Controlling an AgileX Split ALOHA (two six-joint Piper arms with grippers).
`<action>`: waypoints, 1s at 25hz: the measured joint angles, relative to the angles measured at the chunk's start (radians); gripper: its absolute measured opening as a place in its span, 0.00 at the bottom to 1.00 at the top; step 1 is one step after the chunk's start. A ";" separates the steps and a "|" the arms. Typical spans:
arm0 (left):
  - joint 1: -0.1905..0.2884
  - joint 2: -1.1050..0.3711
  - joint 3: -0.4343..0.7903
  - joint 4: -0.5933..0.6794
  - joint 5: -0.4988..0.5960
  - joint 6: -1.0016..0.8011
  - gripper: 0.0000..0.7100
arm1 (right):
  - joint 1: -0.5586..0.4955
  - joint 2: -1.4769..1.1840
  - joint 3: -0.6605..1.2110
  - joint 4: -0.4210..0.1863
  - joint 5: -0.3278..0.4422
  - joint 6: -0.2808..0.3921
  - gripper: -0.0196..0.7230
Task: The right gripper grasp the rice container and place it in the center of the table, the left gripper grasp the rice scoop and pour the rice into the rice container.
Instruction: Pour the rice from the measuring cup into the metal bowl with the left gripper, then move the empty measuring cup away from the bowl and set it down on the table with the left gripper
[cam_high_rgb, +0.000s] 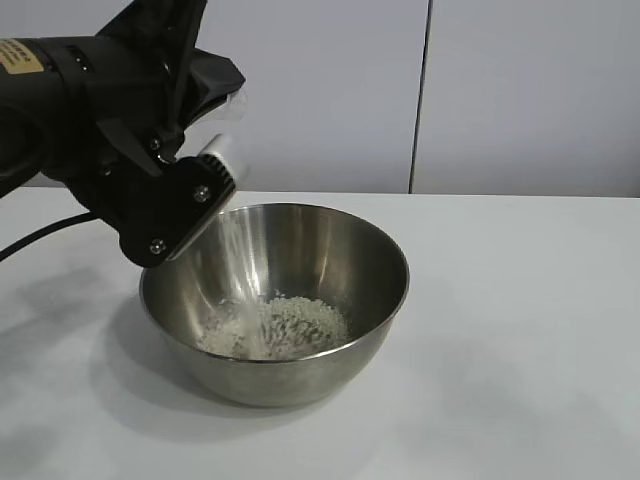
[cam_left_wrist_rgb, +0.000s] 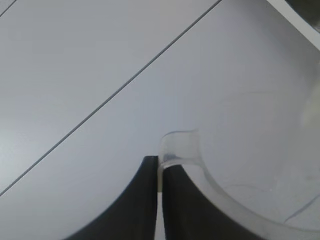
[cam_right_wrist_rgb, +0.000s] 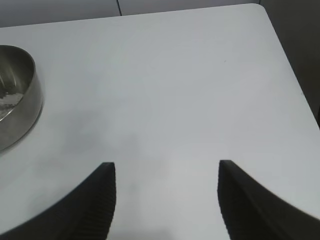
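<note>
The white table (cam_high_rgb: 520, 330) fills the scene, with a pale panelled wall (cam_high_rgb: 330, 90) behind it, split by a dark vertical seam. On the table, slightly left of the middle in the exterior view, stands the rice container (cam_high_rgb: 330, 262), a large round steel bowl sitting upright on its base. In the right wrist view the same bowl shows only as a curved steel wall at the far left edge of the table.

The left arm reaches in from the upper left, a black cable (cam_high_rgb: 40, 237) trailing from it across the table. Its left tool (cam_high_rgb: 205, 170) hangs just above the bowl's left rim, rolled over sideways, its fingers pinched together on the rim tab of the rice scoop (cam_high_rgb: 222, 158). The scoop, a small frosted plastic cup, is tipped with its mouth turned down toward the bowl. In the left wrist view the two dark fingers (cam_left_wrist_rgb: 142, 200) meet on the scoop's thin lip, the cup's clear rim curving away beside them.

A thin stream of rice falls from the scoop into the bowl, where the rice (cam_high_rgb: 285, 325) lies as a low white heap on the bottom, toward the near side.

The right tool (cam_right_wrist_rgb: 165, 200) hovers over bare table to the right of the bowl, well apart from it, its fingers spread wide with nothing between them.
</note>
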 joint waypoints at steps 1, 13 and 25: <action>0.000 0.000 0.000 -0.010 -0.002 -0.056 0.02 | 0.000 0.000 0.000 0.000 0.000 0.000 0.58; 0.185 0.000 0.000 -0.153 -0.131 -1.633 0.02 | 0.000 0.000 0.000 0.000 0.000 0.000 0.58; 0.686 0.004 0.180 0.452 -0.025 -2.418 0.02 | 0.000 0.000 0.000 0.000 0.001 0.000 0.58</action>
